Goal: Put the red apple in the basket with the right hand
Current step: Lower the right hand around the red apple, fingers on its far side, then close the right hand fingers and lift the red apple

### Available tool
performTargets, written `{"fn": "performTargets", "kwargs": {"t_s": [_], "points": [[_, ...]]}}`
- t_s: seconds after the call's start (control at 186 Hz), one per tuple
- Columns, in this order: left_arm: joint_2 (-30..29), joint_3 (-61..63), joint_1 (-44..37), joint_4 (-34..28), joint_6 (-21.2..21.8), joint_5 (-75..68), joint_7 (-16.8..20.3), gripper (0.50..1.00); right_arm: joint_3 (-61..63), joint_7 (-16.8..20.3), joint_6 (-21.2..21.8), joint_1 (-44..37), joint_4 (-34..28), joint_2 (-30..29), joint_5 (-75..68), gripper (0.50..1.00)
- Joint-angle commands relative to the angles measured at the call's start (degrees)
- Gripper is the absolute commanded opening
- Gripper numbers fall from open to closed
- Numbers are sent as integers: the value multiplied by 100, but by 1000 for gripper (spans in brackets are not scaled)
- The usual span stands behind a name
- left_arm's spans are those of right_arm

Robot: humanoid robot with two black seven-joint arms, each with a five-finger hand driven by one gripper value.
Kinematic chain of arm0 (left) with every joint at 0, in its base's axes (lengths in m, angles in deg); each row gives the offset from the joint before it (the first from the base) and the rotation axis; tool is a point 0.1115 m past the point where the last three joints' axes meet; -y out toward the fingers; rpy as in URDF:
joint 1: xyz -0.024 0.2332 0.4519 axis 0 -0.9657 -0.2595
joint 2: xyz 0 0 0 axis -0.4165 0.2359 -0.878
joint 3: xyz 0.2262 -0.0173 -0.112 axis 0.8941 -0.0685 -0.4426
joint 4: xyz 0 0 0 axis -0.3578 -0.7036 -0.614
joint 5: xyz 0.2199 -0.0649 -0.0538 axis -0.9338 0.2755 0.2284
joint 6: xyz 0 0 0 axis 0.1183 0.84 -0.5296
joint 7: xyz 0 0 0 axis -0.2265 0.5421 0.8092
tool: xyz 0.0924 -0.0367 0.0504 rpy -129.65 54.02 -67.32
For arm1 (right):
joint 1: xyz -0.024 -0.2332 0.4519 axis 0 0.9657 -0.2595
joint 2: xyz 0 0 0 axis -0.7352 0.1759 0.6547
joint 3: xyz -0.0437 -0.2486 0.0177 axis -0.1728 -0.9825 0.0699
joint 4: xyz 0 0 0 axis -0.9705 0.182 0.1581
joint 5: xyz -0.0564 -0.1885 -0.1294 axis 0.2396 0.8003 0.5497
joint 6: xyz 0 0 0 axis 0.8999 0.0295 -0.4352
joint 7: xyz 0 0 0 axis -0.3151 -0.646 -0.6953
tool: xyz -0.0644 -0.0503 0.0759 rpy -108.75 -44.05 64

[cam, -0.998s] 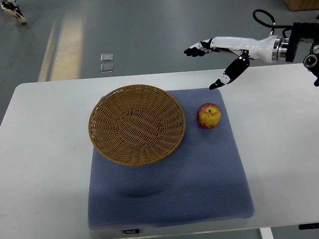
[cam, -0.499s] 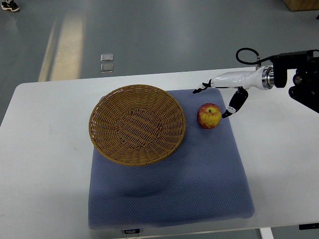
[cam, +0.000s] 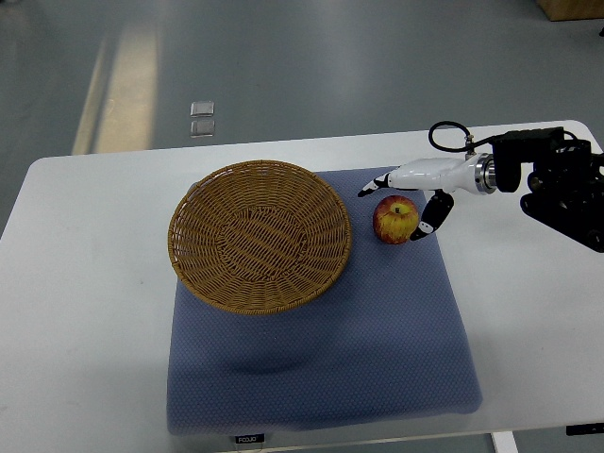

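White surface (cam: 85, 311) with a blue mat (cam: 377, 359) on it. Wicker basket (cam: 260, 234) sits on the mat's left part, overhanging its left edge a bit, nothing inside. Red-yellow apple (cam: 395, 220) sits on the mat just right of the basket, not touching it, stem up. Right hand (cam: 406, 193) comes in from the right edge, white with black fingertips, fingers spread and holding nothing. Fingers (cam: 370, 187) reach over the far side of the apple, thumb (cam: 429, 219) hangs down just beside its right side; cannot tell if either touches the apple. Black arm (cam: 557, 184) behind the wrist over the bare surface. Grey floor beyond the far edge.
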Motion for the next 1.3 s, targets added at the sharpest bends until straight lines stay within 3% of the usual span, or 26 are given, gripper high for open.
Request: {"fn": "performTargets", "kwargs": {"t_s": [0.0,0.15,0.488,0.638,0.687,0.692,0.869,1.293], "points": [[0,0,0,1,1,0,0,1000,-68,0,-24,18,35,-85,61,917],[0,0,0,1,1,0,0,1000,-77,0,-270,36,298,-191,61,917],[0,0,0,1,1,0,0,1000,-165,-9,-252,36,386,-261,78,897],[0,0,0,1,1,0,0,1000,-244,-44,-243,18,377,-244,78,795],[0,0,0,1,1,0,0,1000,-244,-44,-243,18,377,-244,78,795],[0,0,0,1,1,0,0,1000,-253,-53,-235,18,377,-244,78,766],[0,0,0,1,1,0,0,1000,-253,-62,-217,-17,377,-244,78,668],[0,0,0,1,1,0,0,1000,-218,-62,-217,-526,386,-138,17,672]]}}
